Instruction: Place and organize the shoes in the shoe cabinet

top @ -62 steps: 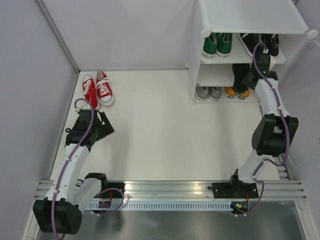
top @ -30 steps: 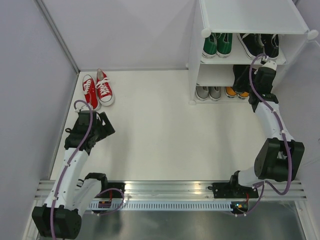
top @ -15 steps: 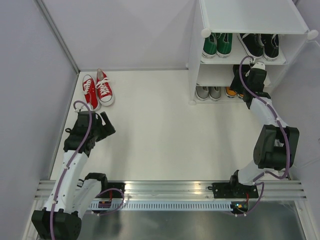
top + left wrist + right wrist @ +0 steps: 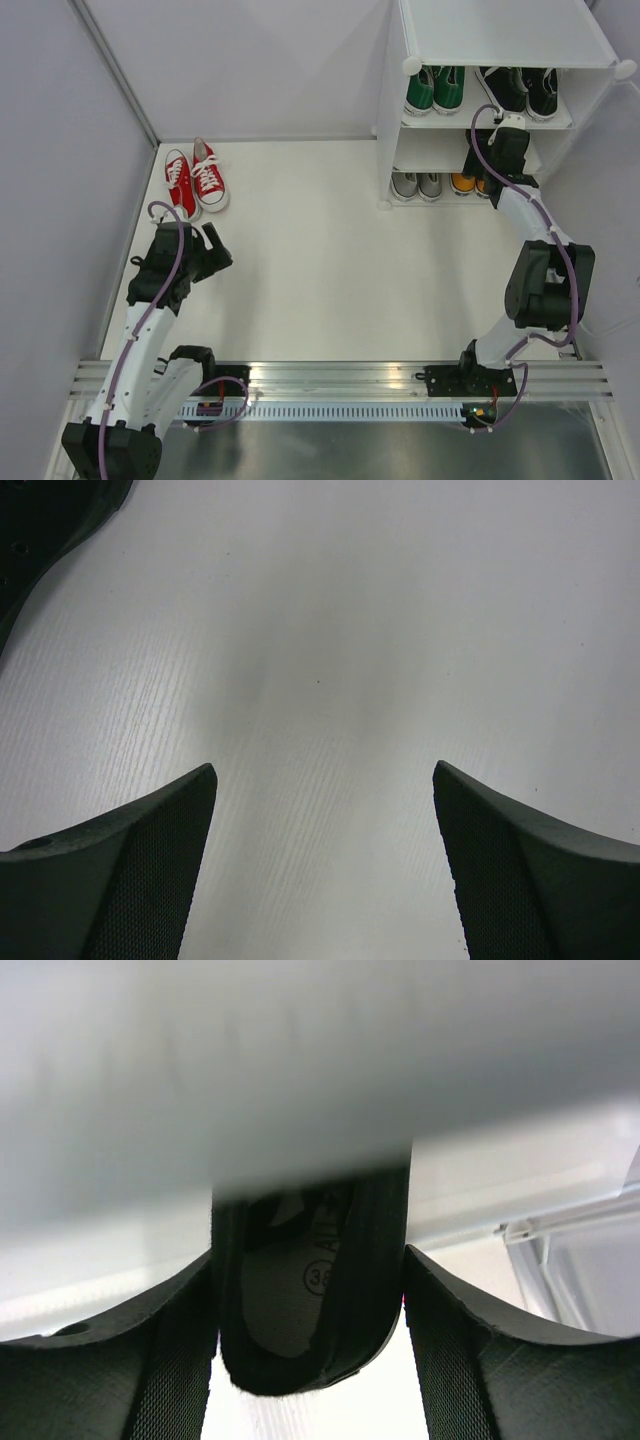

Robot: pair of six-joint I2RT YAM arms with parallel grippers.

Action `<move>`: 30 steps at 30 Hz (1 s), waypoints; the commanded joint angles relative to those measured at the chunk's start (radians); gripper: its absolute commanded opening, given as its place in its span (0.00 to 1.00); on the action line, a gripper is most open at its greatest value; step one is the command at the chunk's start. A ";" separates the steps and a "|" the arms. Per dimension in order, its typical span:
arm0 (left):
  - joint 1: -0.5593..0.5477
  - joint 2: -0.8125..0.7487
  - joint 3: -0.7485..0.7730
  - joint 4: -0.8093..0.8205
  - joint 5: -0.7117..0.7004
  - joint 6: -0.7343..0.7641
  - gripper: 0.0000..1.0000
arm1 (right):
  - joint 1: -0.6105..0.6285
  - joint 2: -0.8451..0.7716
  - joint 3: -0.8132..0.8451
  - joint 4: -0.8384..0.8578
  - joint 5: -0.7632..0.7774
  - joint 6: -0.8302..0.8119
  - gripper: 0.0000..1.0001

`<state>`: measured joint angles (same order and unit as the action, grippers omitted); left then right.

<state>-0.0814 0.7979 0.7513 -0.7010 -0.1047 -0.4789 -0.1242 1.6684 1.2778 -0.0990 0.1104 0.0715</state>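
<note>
Near your left base, the left gripper (image 4: 322, 770) hangs wide open above the table (image 4: 330, 630). Beyond it, two red shoes (image 4: 195, 180) sit side by side near the back wall. Farther right, at the shoe cabinet (image 4: 500, 30), your right gripper (image 4: 308, 1252) brackets a black shoe (image 4: 300, 1330) at the heel and grips it.

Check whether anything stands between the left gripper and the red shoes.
Nothing visible does. Only bare white table lies between the open left gripper and the red shoes by the left wall.

White-laced red shoes (image 4: 195, 180), green shoes (image 4: 434, 90), black shoes (image 4: 543, 92), grey shoes (image 4: 416, 185) and orange shoes (image 4: 460, 184), with a white translucent cabinet (image 4: 500, 30).
</note>
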 commanded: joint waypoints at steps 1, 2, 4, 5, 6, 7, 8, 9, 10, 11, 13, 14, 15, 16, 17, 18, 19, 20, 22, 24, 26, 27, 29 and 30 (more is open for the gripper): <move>-0.008 -0.016 -0.004 0.031 0.007 0.037 0.91 | -0.023 0.030 0.080 0.093 0.028 -0.064 0.15; -0.009 -0.017 -0.003 0.031 0.007 0.039 0.91 | -0.041 0.036 0.071 0.132 -0.004 -0.062 0.12; -0.009 -0.017 -0.004 0.032 0.005 0.039 0.91 | -0.061 0.039 0.058 0.188 -0.029 -0.064 0.10; -0.011 -0.017 -0.004 0.031 0.005 0.039 0.91 | -0.071 0.042 0.054 0.206 -0.038 -0.062 0.08; -0.011 -0.019 -0.004 0.031 0.003 0.040 0.91 | -0.080 0.048 0.042 0.225 -0.079 -0.062 0.05; -0.012 -0.019 -0.006 0.031 0.003 0.040 0.91 | -0.101 0.053 0.037 0.258 -0.092 -0.062 0.03; -0.014 -0.020 -0.006 0.031 0.003 0.042 0.91 | -0.109 0.059 0.035 0.268 -0.098 -0.062 0.02; -0.014 -0.019 -0.004 0.032 0.002 0.042 0.91 | -0.115 0.073 0.034 0.277 -0.100 -0.062 0.01; -0.015 -0.019 -0.006 0.032 -0.001 0.042 0.91 | -0.129 0.077 0.032 0.300 -0.103 -0.062 0.01; -0.017 -0.019 -0.006 0.031 -0.001 0.042 0.91 | -0.138 0.083 0.023 0.314 -0.106 -0.055 0.01; -0.020 -0.017 -0.006 0.031 -0.004 0.042 0.91 | -0.175 0.096 0.014 0.356 -0.150 -0.024 0.01; -0.018 -0.014 -0.007 0.029 -0.006 0.042 0.91 | -0.187 0.100 0.009 0.372 -0.162 -0.010 0.01; -0.018 -0.016 -0.007 0.029 -0.009 0.043 0.91 | -0.198 0.115 0.009 0.380 -0.167 -0.009 0.01; -0.018 -0.016 -0.006 0.031 -0.009 0.043 0.91 | -0.213 0.123 0.012 0.381 -0.169 -0.009 0.01; -0.020 -0.014 -0.007 0.031 -0.010 0.043 0.91 | -0.219 0.142 0.024 0.381 -0.192 -0.012 0.01; -0.018 -0.014 -0.006 0.032 -0.010 0.045 0.91 | -0.226 0.151 0.032 0.381 -0.199 -0.013 0.01; -0.018 -0.012 -0.007 0.032 -0.010 0.043 0.91 | -0.235 0.159 0.038 0.381 -0.205 -0.015 0.01; -0.020 -0.008 -0.006 0.031 -0.010 0.043 0.91 | -0.239 0.165 0.046 0.384 -0.221 -0.018 0.01; -0.020 -0.006 -0.006 0.031 -0.010 0.046 0.91 | -0.245 0.188 0.060 0.378 -0.229 -0.027 0.06; -0.020 -0.005 -0.006 0.031 -0.012 0.046 0.91 | -0.252 0.209 0.074 0.381 -0.235 -0.024 0.17; -0.020 -0.003 -0.006 0.031 -0.013 0.046 0.91 | -0.256 0.215 0.069 0.387 -0.224 -0.016 0.32; -0.020 -0.002 -0.006 0.032 -0.013 0.046 0.91 | -0.256 0.212 0.060 0.395 -0.222 -0.013 0.46; -0.020 0.000 -0.006 0.032 -0.016 0.046 0.91 | -0.256 0.196 0.036 0.412 -0.224 -0.006 0.59; -0.020 0.000 -0.007 0.031 -0.016 0.046 0.91 | -0.256 0.188 0.026 0.416 -0.224 -0.001 0.67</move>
<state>-0.0978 0.7959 0.7460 -0.7006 -0.1036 -0.4690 -0.3519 1.8523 1.3075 0.2546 -0.1379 0.0395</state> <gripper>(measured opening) 0.912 0.705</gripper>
